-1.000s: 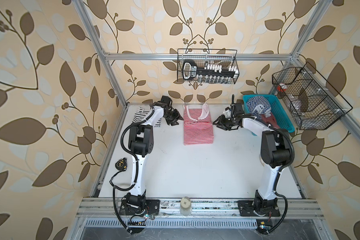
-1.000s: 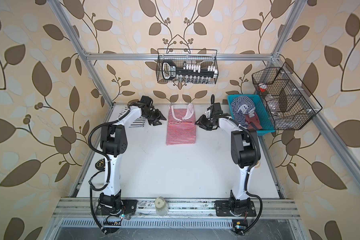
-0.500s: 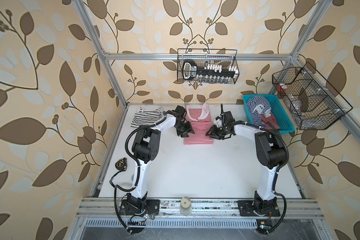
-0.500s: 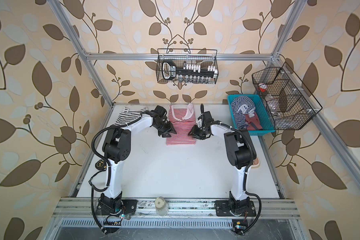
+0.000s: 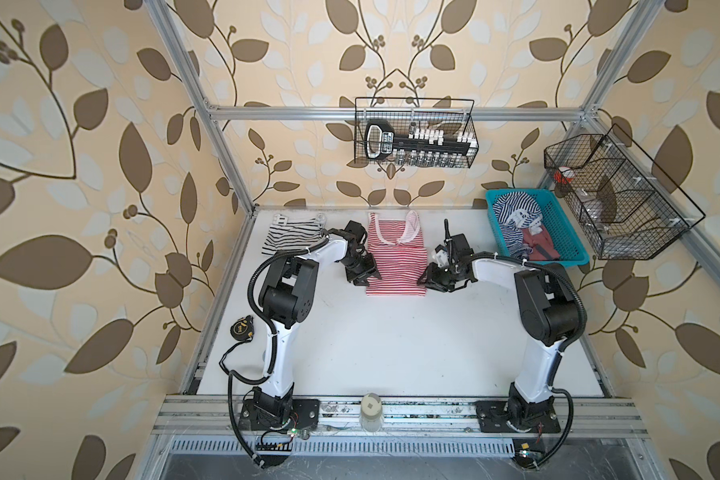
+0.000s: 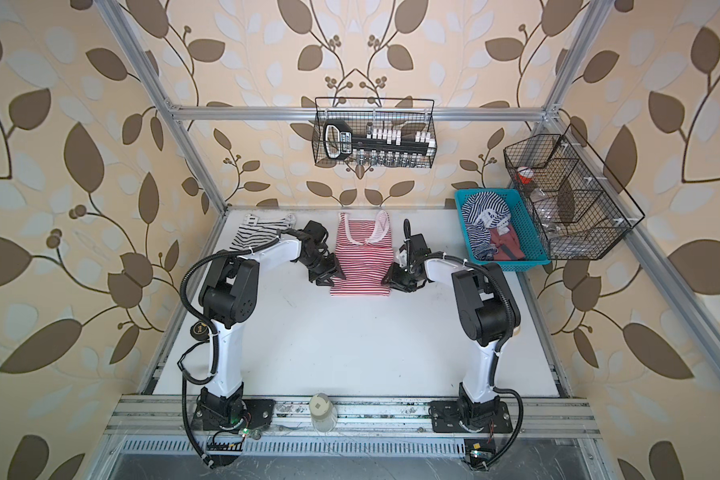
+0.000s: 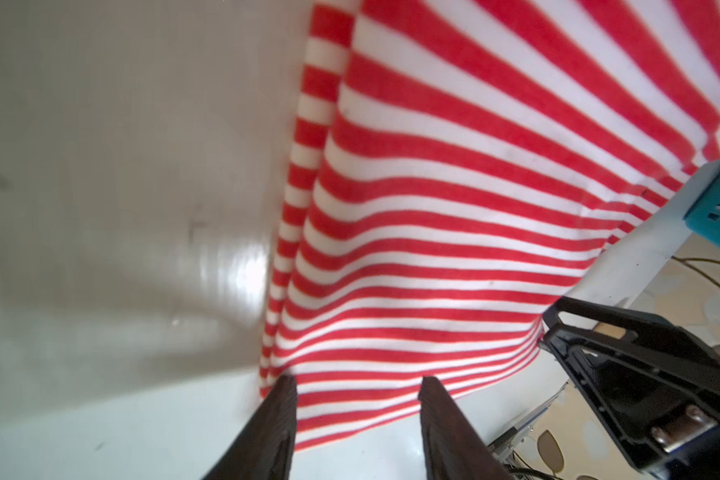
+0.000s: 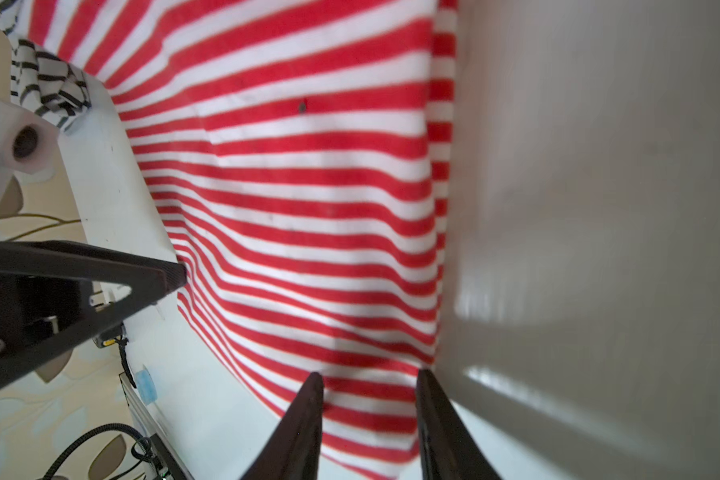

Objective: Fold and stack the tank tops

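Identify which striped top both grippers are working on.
The red-striped tank top, mid-table between the left gripper and right gripper; the black-striped tank top lies untouched near the back-left corner.

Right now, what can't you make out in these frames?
- Left end effector and right end effector: wrist views show open fingers at the red-striped tank top, but whether they touch cloth is unclear; in both top views the wrists cover them.
- Black-striped tank top: partly behind the left arm.
- Blue basket: its clothes are a heap, count unclear.
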Robot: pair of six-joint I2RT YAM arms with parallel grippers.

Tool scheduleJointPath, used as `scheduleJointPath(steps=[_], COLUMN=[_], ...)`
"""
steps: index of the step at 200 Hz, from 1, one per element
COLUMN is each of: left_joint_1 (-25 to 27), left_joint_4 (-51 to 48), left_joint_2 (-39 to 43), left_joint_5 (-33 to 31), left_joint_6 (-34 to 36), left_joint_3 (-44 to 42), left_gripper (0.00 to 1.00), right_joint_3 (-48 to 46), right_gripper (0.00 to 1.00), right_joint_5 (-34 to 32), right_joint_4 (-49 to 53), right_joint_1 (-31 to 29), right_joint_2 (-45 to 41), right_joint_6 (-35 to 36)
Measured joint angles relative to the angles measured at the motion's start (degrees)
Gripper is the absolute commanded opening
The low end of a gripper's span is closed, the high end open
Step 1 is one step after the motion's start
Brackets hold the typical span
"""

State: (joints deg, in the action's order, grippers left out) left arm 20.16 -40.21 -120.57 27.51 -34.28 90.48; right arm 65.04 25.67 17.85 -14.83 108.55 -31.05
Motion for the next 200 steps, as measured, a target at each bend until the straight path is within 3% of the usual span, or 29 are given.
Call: scheduleJointPath(steps=[51, 95, 145, 173, 200], left_joint_1=[0.0, 0.11, 0.15, 0.17, 0.22], left_joint_4=[-0.98, 2.1, 6.25, 7.61, 8.57], left_joint_2=[8.87, 7.48, 5.27, 4.76, 4.52], left_joint_5=[-2.47, -1.68, 0.7, 1.92, 2.32], left_joint_6=[0.7, -0.44, -2.05, -2.62, -3.37], left_joint_3=[-5.51, -11.06, -11.85, -11.85, -12.5], left_gripper=[0.51, 0.52, 0.53, 0.47, 0.26], right_joint_3=[-4.0, -5.51, -5.51, -5.51, -5.51], right_gripper=[0.42, 0.43, 0.42, 0.34, 0.11], right_joint_5=[-1.46, -1.07, -0.04, 0.55, 1.18], right_joint_4=[0.68, -1.01, -3.67, -5.16, -6.38], right_joint_1=[0.0, -0.2, -0.5, -0.87, -1.73], right_joint_2=[-5.86, -4.26, -2.75, -2.08, -0.98], right_joint_6=[-0.48, -1.95, -3.26, -3.78, -4.44])
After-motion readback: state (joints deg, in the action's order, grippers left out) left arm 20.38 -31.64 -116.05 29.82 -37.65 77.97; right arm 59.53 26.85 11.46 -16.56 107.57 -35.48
